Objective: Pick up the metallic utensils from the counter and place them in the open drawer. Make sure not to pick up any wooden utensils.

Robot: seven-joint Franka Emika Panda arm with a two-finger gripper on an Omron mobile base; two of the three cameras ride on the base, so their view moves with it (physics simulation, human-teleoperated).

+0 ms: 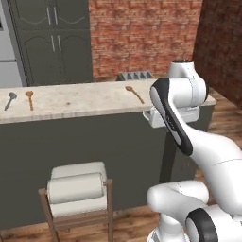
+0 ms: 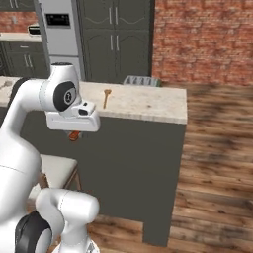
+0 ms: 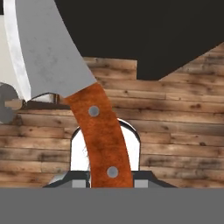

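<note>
My gripper [image 3: 106, 179] is shut on the orange-brown riveted handle of a cleaver [image 3: 48, 52] with a broad silver-grey metal blade. Its handle tip [image 2: 74, 135] pokes out under my hand, which hangs in front of the counter's dark base, just below the top. On the pale counter [image 1: 85, 101] lie a small grey metallic utensil [image 1: 10, 100] at the far left, a wooden spoon [image 1: 30, 99] right beside it, and another wooden spoon [image 1: 134, 93] near my arm, also on the counter [image 2: 148, 106] as the wooden spoon [image 2: 105, 97]. The open drawer shows past the counter's far edge.
A stool with a white cushioned back [image 1: 76, 188] stands against the counter's front, left of my base. The grey open drawer shows past the counter's far edge. Dark cabinets [image 1: 54, 40] and a brick wall stand behind. Wooden floor [image 2: 217, 163] stretches to the right.
</note>
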